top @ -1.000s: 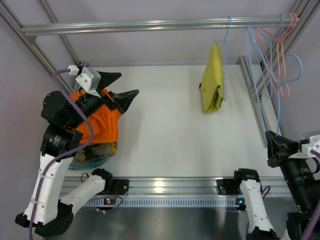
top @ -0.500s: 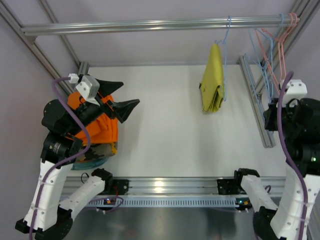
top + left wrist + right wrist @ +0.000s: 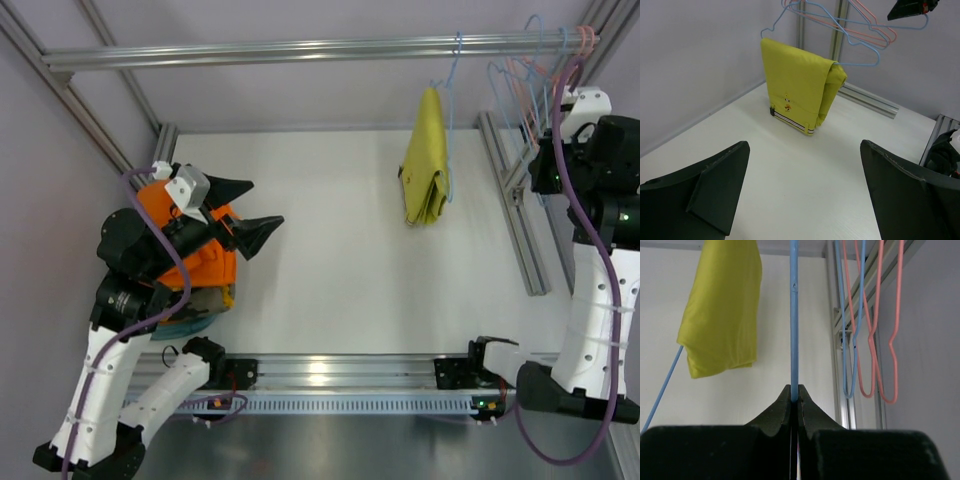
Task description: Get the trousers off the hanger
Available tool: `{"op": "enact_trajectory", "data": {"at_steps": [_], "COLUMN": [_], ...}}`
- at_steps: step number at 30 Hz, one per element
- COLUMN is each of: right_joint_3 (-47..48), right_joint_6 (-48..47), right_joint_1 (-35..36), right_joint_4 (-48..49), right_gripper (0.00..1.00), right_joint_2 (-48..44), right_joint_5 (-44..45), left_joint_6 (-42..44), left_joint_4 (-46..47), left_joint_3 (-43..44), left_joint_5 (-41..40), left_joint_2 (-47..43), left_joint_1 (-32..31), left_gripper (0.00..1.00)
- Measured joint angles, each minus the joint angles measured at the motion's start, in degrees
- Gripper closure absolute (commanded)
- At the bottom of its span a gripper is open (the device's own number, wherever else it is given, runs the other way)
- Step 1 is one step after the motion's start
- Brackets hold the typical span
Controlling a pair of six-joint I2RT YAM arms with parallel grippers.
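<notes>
Up to the far-right rail swings the right hand, pinched on the blue hanger; the left hand gapes empty by the freed orange trousers.

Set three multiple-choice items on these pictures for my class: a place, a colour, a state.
1. Where do the orange trousers lie? A on the rail; B at the table's left side; C on the floor.
2. What colour is the hanger wire in the right pincer? A pink; B green; C blue.
3. The left pincer is: A open; B shut on cloth; C shut on wire.
B: the top view shows them heaped there. C: the wire clamped there is blue. A: it gapes wide, holding nothing.
</notes>
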Motion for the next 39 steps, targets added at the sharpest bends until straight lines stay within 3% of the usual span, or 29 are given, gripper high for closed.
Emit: {"op": "enact_trajectory", "data": {"at_steps": [10,23,24,25,26,36,39], "right_joint_3": [2.49,-9.66,-10.03,-10.38,-10.56,-11.54,-11.54], "right_joint_6": [0.17,-1.62,-1.81,-1.92,-2.12,-2.97,-3.1], "right_joint_1": [-5.49,-11.32,-11.37,-11.39,-11.43,-11.5,-11.5], "right_joint_4": [4.74,11.28,11.58,11.98,12.0,10.12,9.01], "right_gripper": [1.0,0.98,0.94,0.8,0.73,0.41,0.21], "right_joint_2": [6.64,5.6,5.35,5.05,4.76,0.33,-1.79], "right_joint_5": [-4.35,-12.07,-12.26,-12.44,-12.68,-14.36,-14.29], "left_joint_6": [-0.39,1.73,1.9,2.1,2.34,4.63,5.62], "left_joint_4": [-0.04,-10.03,-11.19,-12.7,-14.1,-23.98,-25.77], "left_joint_3": [-0.24,1.03,1.27,1.84,2.51,4.17,4.15], "left_joint_5": [-0.02,-5.86,-6.21,-6.54,-6.91,-12.13,-13.88], "left_joint_2": [1.6,7.13,7.58,8.17,8.79,10.62,11.41], "left_joint_1": [0.04,0.04,0.04,0.04,0.04,0.11,0.59], "left_gripper": [0.02,0.02,0.02,0.02,0.02,0.02,0.02]}}
